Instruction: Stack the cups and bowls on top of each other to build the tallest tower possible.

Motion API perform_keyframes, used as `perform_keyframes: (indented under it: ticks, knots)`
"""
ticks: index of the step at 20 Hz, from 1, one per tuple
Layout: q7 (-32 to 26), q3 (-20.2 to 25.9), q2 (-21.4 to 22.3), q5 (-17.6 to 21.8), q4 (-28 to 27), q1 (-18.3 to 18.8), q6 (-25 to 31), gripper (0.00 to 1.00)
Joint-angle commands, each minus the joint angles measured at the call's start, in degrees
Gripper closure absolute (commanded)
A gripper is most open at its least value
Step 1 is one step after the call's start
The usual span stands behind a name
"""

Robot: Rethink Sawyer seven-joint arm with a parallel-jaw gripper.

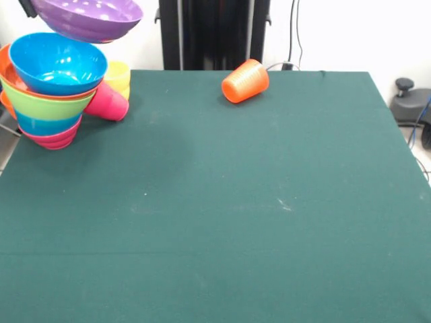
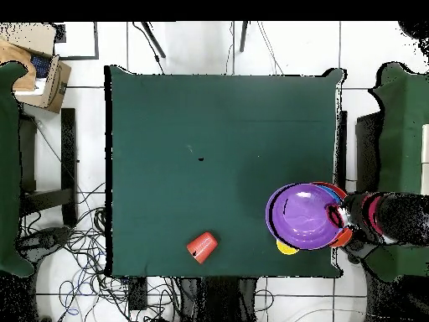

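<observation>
My gripper point(image 1: 28, 7) is shut on the rim of the purple bowl point(image 1: 87, 19) and holds it tilted in the air just above the tower point(image 1: 48, 101). The tower stands at the table's far left corner: blue bowl point(image 1: 57, 62) on top, large orange bowl point(image 1: 8, 70), lime green bowl point(image 1: 47, 106), translucent blue bowl point(image 1: 47, 125), magenta bowl point(image 1: 52, 139) at the bottom. The yellow cup point(image 1: 118, 75) and red-pink cup point(image 1: 106, 102) lie beside it. The orange cup point(image 1: 245, 81) lies on its side alone. In the overhead view the purple bowl point(image 2: 303, 216) hides the tower, with the gripper point(image 2: 342, 216) at its right rim.
The green table point(image 1: 215, 202) carries nothing else but another orange piece behind the tower, at its left. The black pedestal point(image 1: 214, 33) stands behind its far edge. In the overhead view a cardboard box point(image 2: 42, 75) sits off the table's top left, and cables point(image 2: 75, 251) lie on the floor.
</observation>
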State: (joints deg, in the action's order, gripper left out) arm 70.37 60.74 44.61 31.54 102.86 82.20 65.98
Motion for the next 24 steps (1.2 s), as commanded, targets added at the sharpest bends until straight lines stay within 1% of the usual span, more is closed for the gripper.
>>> perform_keyframes:
  ticks: [1,2,3,7,10,13,21,24]
  knots:
    - [-0.3,-1.7,4.4,9.2,2.9,-1.6,-15.6,1.00]
    - [4.2,-5.1,5.2,8.6,0.9,-4.6,-10.6,1.00]
    - [29.5,-12.2,11.2,6.4,3.6,-7.1,-20.0,1.00]
    - [27.1,-14.6,12.1,4.2,4.4,-7.9,-21.7,1.00]
    - [26.6,-17.1,11.8,3.9,3.9,-9.6,-22.8,1.00]
    - [25.8,-18.3,11.8,3.3,3.6,-10.3,-23.0,1.00]
    - [23.3,-18.2,12.1,1.6,4.2,-9.6,-23.2,1.00]
    - [21.9,-17.9,12.8,0.6,5.1,-9.2,-22.3,1.00]
